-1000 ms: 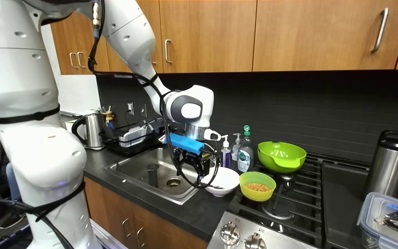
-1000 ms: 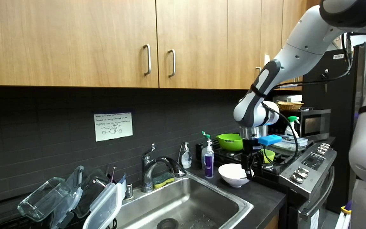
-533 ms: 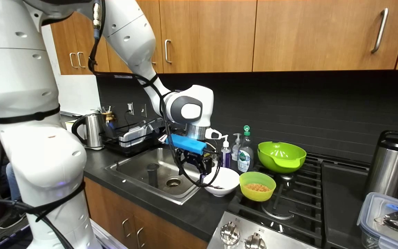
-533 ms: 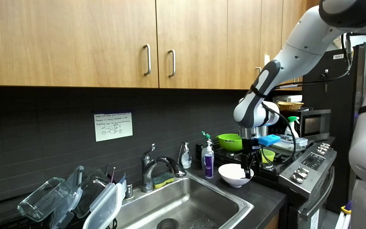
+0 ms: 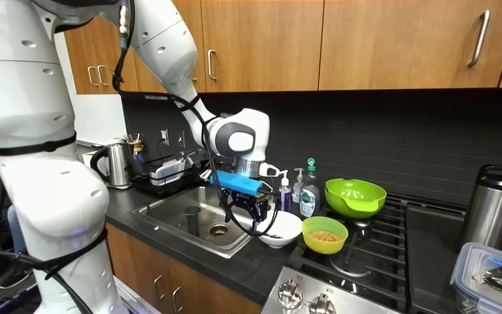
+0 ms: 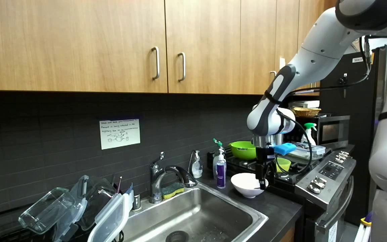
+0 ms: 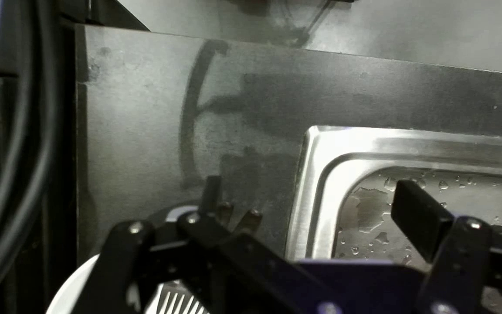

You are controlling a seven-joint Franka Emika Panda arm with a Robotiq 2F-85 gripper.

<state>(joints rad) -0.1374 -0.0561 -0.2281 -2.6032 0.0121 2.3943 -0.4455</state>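
Observation:
My black gripper [image 7: 316, 205] stands open in the wrist view, nothing between its fingers. Its left finger [image 7: 211, 194] is above the utensils and white bowl, the right finger [image 7: 421, 220] over the sink's corner. The white bowl [image 6: 244, 181] rests on the dark counter between sink and stove; in both exterior views the gripper hangs at its rim. Utensil handles [image 7: 249, 221] stick out past the left finger, and fork tines [image 7: 181, 303] show in the bowl at the bottom of the wrist view. Whether a finger touches bowl or utensils, I cannot tell.
A yellow-green bowl of small orange-brown pieces [image 5: 325, 235] and a green bowl [image 5: 355, 198] stand on the stove. Behind the white bowl are soap bottles [image 5: 285, 192]. The steel sink [image 6: 193, 218] has a faucet [image 6: 170, 171]. A steel flask [image 5: 493, 209] stands farther right.
The arm has shifted very slightly, with the gripper practically where it was in both exterior views. Bowls and utensils look unmoved.

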